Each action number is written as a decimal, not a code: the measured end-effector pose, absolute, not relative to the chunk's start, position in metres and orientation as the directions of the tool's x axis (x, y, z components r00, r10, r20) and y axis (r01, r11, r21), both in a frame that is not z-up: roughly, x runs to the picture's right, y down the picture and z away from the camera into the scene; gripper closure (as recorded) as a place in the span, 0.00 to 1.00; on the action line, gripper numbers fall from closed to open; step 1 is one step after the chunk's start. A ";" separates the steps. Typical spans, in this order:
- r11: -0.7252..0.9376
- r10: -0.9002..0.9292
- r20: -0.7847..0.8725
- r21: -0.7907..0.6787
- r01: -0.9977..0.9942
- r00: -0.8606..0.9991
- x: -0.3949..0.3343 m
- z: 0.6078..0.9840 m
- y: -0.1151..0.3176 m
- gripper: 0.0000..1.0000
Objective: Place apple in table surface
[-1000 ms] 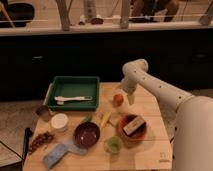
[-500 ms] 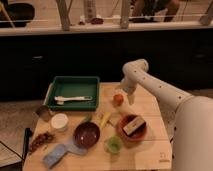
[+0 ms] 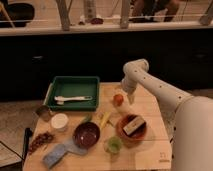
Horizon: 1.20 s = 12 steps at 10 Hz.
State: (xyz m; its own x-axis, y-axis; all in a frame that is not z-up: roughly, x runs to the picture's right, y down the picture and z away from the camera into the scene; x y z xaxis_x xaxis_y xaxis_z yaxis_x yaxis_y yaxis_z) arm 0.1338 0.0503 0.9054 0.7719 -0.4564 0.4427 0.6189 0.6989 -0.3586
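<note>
The arm reaches in from the right and bends down over the far half of the bench (image 3: 150, 107), with the gripper (image 3: 123, 95) lowered right at the apple (image 3: 118, 100). The apple sits low against the wood, just right of the green tray (image 3: 74, 79). The jaws stand spread and do not pinch it. Nearer the front edge are a dark red bowl (image 3: 86, 135), an orange-brown bowl (image 3: 121, 134) holding a pale block, and a green cup (image 3: 114, 145)
</note>
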 end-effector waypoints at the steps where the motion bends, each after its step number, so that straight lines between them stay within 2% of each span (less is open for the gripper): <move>1: 0.696 -0.460 0.447 -0.355 0.624 0.767 0.134 0.906 0.050 0.20; 12: 0.670 -0.488 0.486 -0.324 0.668 0.725 0.131 0.908 0.049 0.20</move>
State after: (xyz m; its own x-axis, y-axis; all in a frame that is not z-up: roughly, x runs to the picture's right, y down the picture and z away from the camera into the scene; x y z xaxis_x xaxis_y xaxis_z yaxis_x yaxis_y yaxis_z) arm 0.1315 0.0490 0.9077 0.7253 -0.4879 0.4857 0.6678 0.6701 -0.3240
